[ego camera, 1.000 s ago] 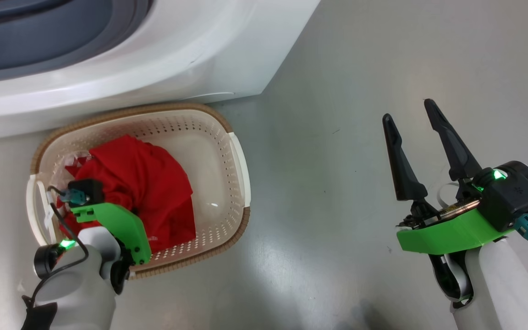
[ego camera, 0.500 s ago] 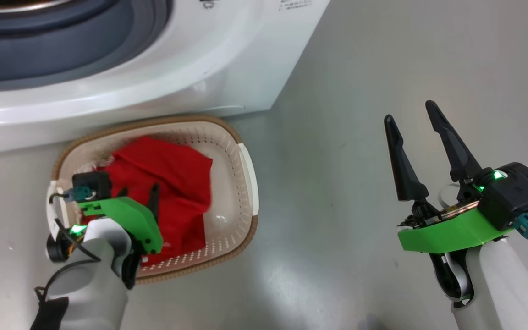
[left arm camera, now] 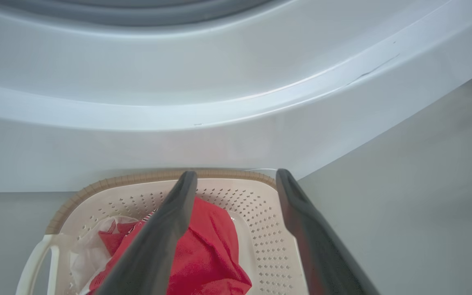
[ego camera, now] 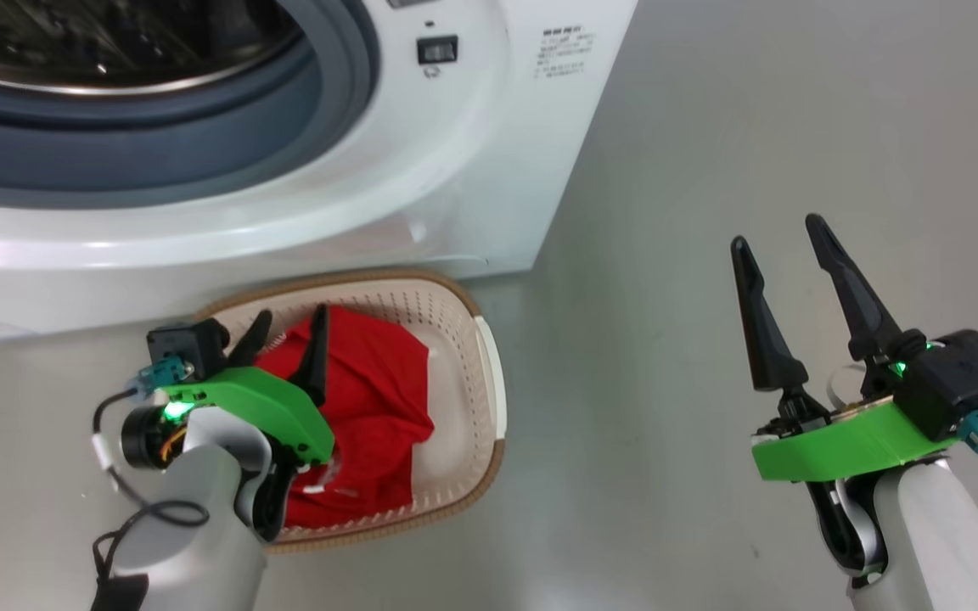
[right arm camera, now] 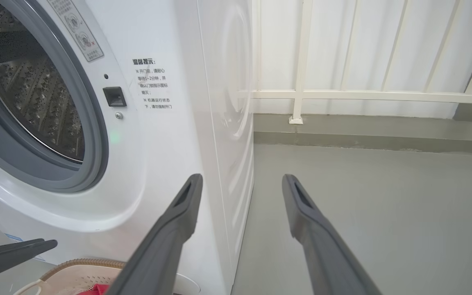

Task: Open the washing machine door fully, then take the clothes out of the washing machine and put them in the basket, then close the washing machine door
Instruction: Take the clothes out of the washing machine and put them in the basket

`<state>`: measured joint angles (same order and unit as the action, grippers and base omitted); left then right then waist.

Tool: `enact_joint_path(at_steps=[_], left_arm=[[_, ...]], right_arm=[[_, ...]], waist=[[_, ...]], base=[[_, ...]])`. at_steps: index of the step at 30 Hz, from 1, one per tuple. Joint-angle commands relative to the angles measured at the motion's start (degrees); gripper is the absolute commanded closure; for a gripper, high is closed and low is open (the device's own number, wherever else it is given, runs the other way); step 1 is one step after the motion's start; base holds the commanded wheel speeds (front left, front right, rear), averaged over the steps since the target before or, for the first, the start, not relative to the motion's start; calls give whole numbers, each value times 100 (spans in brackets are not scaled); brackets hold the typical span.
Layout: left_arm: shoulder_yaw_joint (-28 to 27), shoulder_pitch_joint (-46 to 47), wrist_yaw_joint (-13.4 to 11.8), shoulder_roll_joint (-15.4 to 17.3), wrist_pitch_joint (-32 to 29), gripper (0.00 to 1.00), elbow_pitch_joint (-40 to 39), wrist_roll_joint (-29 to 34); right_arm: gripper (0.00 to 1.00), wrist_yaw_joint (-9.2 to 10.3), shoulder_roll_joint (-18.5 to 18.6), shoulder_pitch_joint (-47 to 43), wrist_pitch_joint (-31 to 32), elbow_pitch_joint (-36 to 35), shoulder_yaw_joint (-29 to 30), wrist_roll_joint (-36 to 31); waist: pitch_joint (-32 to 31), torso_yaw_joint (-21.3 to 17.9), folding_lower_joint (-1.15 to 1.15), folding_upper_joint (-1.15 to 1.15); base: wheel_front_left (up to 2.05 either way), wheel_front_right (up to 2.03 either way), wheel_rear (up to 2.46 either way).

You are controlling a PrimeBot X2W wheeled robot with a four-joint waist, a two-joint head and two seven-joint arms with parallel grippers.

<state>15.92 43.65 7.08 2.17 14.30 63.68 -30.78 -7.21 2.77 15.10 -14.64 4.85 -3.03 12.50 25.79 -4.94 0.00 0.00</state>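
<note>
Basket [ego camera: 489, 373] just beside the washing machine [ego camera: 455, 170] front, red clothes [ego camera: 379, 390] heaped inside, left gripper [ego camera: 289, 318] spread wide and empty above them, its wrist hiding the basket's near corner, right gripper [ego camera: 776, 231] likewise spread, empty, over bare floor [ego camera: 667, 255], drum cut off above.

**Head view:** taken from high above, facing steeply down at the floor [ego camera: 667, 356] before the washing machine [ego camera: 472, 170]. The basket [ego camera: 491, 382] lies lower left of centre, with the left hand [ego camera: 292, 314] and right hand [ego camera: 776, 231] rising from the lower corners.

**Left wrist view:** close over the basket, facing along the left hand's fingers to the washing machine's lower front.

**Right wrist view:** low and nearly level, facing the washing machine's front right corner, with a railing [right arm camera: 363, 95] behind.

All three views share the basket's rim and the washing machine's front.
</note>
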Motion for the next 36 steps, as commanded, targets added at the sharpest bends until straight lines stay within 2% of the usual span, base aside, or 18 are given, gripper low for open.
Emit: enact_joint_path(at_steps=[1,6,16,20,28,36], left_arm=[[-215,-244,-2,148,66,0,-410,25],[-528,-832,-66,185,68,0,-1552,285],[-980,-1816,-13,141,69,0,-3021,479],[-1127,-2267,4,182,69,0,-3820,755],[-1377,-2733,-139,153,70,0,-4647,1073],[-1582,-3199,-388,124,70,0,-5337,1308]], right_arm=[[0,-28,10,-128,-36,-108,-83,-91],[0,-28,10,-242,-36,-73,-22,-136],[0,-28,10,-479,-36,7,79,-170],[0,-28,10,-591,-36,22,59,-139],[0,-28,10,-692,-36,29,69,-185],[0,-28,10,-843,-36,18,213,-206]], waist=[[-300,143,0,0],[-576,201,0,0],[-1119,244,0,0],[-1348,235,0,0],[-1583,263,0,0],[-1792,241,0,0]], base=[[0,0,0],[0,0,0],[0,0,0],[0,0,0],[0,0,0],[0,0,0]])
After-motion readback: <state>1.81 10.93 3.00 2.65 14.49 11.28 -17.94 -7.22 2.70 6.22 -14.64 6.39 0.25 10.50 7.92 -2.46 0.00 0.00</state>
